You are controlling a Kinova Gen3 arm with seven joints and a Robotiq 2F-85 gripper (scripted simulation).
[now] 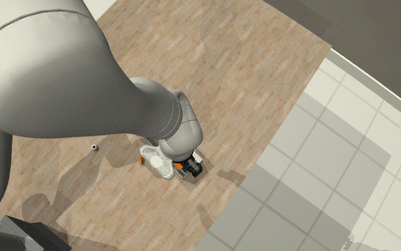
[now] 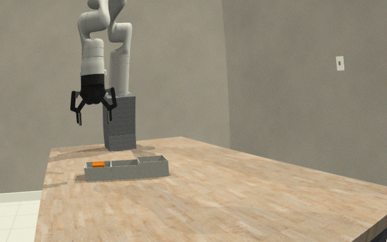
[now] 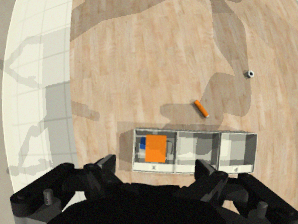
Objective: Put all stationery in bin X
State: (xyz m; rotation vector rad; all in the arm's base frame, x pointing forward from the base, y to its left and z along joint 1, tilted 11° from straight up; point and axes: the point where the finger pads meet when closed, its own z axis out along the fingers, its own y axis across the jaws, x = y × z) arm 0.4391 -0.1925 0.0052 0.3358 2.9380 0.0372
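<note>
Top view: record a black two-finger hand (image 1: 193, 165) (image 2: 94, 123) (image 3: 155, 166) over the grey rectangular bin with a dark X-like mark (image 1: 181, 176) (image 2: 98, 174) (image 3: 143, 167), hiding much of it. Make out a flat orange rectangular block (image 1: 178, 165) (image 2: 98, 164) (image 3: 156, 148) and a small blue item (image 1: 184, 170) (image 3: 143, 144) in that bin. Find a slim orange cylinder (image 1: 140, 159) (image 3: 201, 108) lying on the wood-grain table (image 1: 242, 93) (image 2: 219, 186) (image 3: 125, 60), left of the marked bin, and a small white hollow cylinder (image 1: 91, 147) (image 3: 248, 75) farther off on the same side.

Exterior view: find the hand raised above the marked bin, well apart from it, fingers spread wide, gripping nothing. See the orange block showing at that bin's rim. Note a grey middle bin (image 2: 126, 171) (image 3: 192, 150) just beside the marked bin on the right and a grey end bin (image 2: 154, 168) (image 3: 240, 150) farther right. Note also a dark grey pedestal (image 2: 120, 123) behind the marked bin.

Wrist view: confirm the hand open. Place the orange block inside the marked bin, partly covering the blue item, with a grey outlined item (image 3: 169, 148) beside it, too small to identify. Place the orange cylinder outside, above and to the right of the marked bin, with the white hollow cylinder farther out.
</note>
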